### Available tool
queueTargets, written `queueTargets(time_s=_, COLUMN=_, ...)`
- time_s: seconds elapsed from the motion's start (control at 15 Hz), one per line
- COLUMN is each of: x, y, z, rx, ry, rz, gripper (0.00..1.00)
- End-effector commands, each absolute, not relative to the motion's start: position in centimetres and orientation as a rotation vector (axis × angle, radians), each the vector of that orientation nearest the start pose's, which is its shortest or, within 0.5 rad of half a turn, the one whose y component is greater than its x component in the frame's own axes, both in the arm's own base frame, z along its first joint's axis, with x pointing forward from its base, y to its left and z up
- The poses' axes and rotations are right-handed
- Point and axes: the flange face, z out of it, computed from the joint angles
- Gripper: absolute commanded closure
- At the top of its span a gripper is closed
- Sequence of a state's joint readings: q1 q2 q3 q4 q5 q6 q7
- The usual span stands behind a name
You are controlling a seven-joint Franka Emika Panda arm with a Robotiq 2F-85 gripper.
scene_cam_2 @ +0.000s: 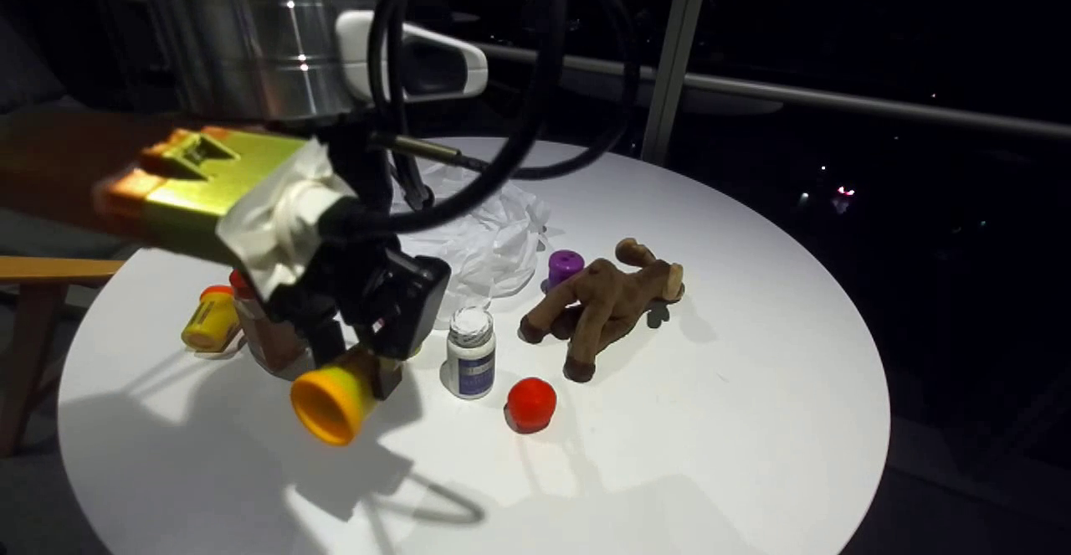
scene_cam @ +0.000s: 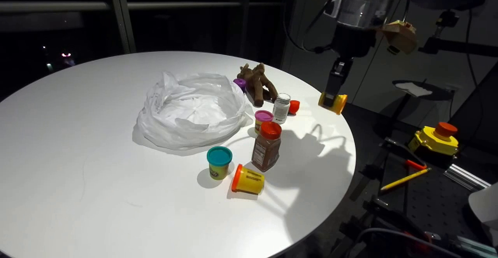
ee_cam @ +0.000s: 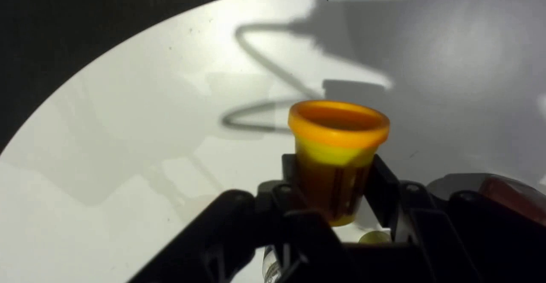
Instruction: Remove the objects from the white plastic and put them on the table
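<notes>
Dark windows [scene_cam: 186, 24] back the round white tabletop [scene_cam: 97, 195]. Our tool [ee_cam: 335, 185] pinches an orange-lidded yellow Play-Doh tub [ee_cam: 337, 163] aloft, well apart from the white plastic bag [scene_cam: 175, 139]; near that bag we see a brown plush animal [scene_cam: 256, 82] and an upright red-capped spice jar [scene_cam: 267, 147]. We judge this the placing step; next we need to lower the tub onto the tabletop, away from the bag, and let go.

This looks like a robotics lab: a cabled robot arm [scene_cam_2: 251, 48] hangs over a round white bench [scene_cam: 89, 207]. Beside the bench, in an exterior view, are a perforated black plate [scene_cam: 432, 212], a metal profile [scene_cam: 467, 177], 1 pencil [scene_cam: 405, 179] and a yellow box [scene_cam: 432, 143] with a red button [scene_cam: 446, 129].
</notes>
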State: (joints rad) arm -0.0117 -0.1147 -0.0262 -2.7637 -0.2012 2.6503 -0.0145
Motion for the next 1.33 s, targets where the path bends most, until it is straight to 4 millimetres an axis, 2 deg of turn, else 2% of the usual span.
queueTargets(time_s=0.0, x=39.2, y=-1.5, z=24.0, rx=-3.212, ry=-0.297, rz=-0.058, gripper=0.83)
queueTargets(time_s=0.2, x=39.6, y=-1.7, z=22.1, rx=-3.198, ry=-0.279, rz=-0.108, gripper=0.83)
queueTargets(time_s=0.33, x=39.0, y=-1.4, z=19.3, rx=-3.192, ry=-0.272, rz=-0.048, gripper=0.83)
queueTargets(time_s=0.6, x=37.5, y=-1.3, z=15.3, rx=-3.185, ry=-0.307, rz=0.067, gripper=0.83)
queueTargets(time_s=0.73, x=38.4, y=-1.6, z=15.3, rx=-3.18, ry=-0.302, rz=0.04, gripper=0.83)
queueTargets(time_s=1.07, x=40.4, y=-1.7, z=17.1, rx=-3.177, ry=-0.296, rz=-0.137, gripper=0.83)
queueTargets(time_s=1.2, x=41.1, y=-2.1, z=17.3, rx=-3.186, ry=-0.306, rz=-0.128, gripper=0.83)
queueTargets(time_s=1.27, x=41.3, y=-2.2, z=17.4, rx=-3.191, ry=-0.314, rz=-0.123, gripper=0.4)
